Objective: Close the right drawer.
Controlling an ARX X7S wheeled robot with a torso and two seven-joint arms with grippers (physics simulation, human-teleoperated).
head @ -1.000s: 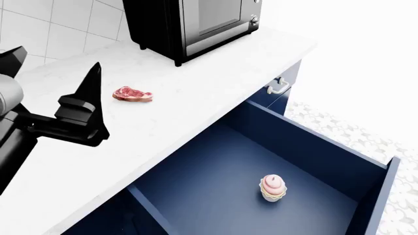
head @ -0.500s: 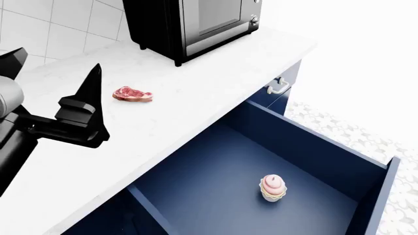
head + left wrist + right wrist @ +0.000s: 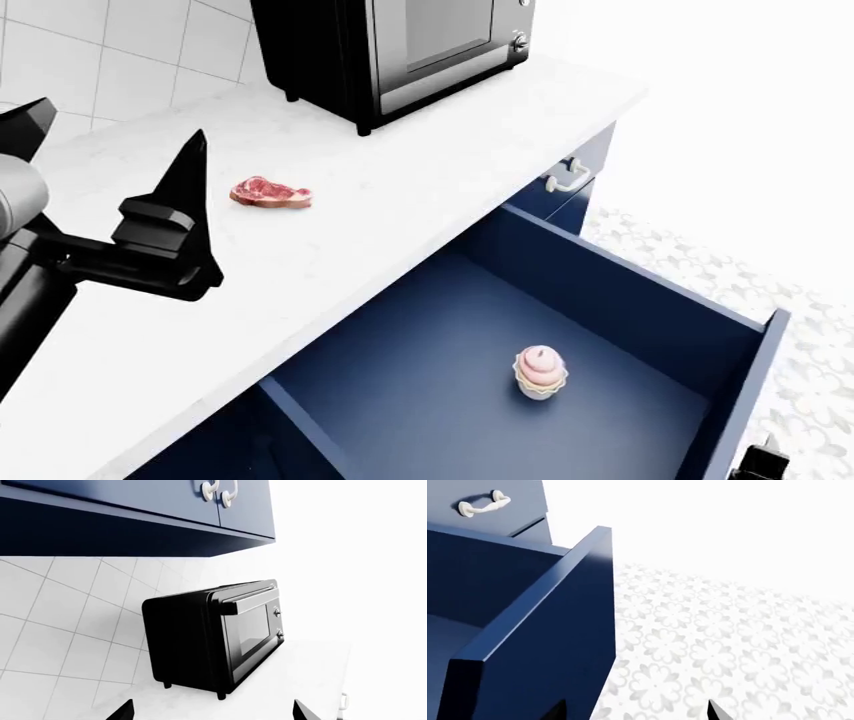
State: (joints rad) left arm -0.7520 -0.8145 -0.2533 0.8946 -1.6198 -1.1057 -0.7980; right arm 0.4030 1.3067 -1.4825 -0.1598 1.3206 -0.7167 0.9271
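Note:
The right drawer [image 3: 627, 300] stands pulled out below the counter, a navy box with a pink cupcake [image 3: 541, 372] on its floor. In the right wrist view its flat front [image 3: 547, 630] is seen edge-on and its handle is hidden. My right gripper [image 3: 635, 713] is open at the outer face of that front, with one fingertip [image 3: 558, 712] against the blue panel and the other over the floor. Only a dark bit of it [image 3: 755, 464] shows in the head view. My left gripper [image 3: 123, 116] hovers open over the counter, holding nothing.
A black toaster oven [image 3: 400, 50] stands at the back of the white counter [image 3: 400, 210], and a raw steak [image 3: 271, 192] lies near my left gripper. A shut navy front with a white handle [image 3: 567, 178] sits beside the drawer. A patterned floor [image 3: 727, 645] lies to the right.
The drawer has slid a little way in toward the cabinet, carrying the cupcake with it. A bit of my right gripper has come into the head view at the bottom right.

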